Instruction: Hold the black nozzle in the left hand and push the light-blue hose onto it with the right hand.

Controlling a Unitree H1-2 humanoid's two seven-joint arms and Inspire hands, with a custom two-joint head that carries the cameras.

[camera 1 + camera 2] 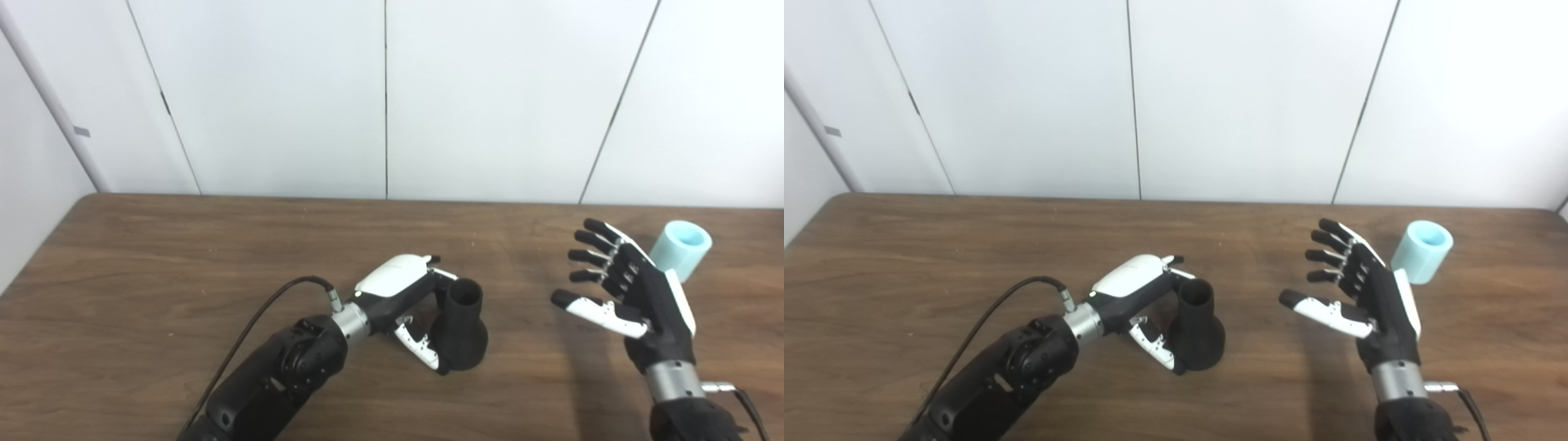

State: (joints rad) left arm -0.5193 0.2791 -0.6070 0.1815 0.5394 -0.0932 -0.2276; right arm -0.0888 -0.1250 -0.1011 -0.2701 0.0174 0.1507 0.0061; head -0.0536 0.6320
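Note:
The black nozzle (462,331) stands upright on the wooden table (184,257) near the middle, narrow open neck up and wide base down. My left hand (401,294) wraps it from the left: the fingers curl behind the neck and the thumb presses the front of the base. The light-blue hose (683,248), a short open tube, stands upright on the table at the far right. My right hand (631,288) hovers just left of the hose (1424,250), open with fingers spread and palm facing left, holding nothing and apart from it.
A white panelled wall runs along the table's far edge. A black cable (263,312) loops from the left wrist over the table. The table's left edge lies far left, and bare wood separates the nozzle from my right hand.

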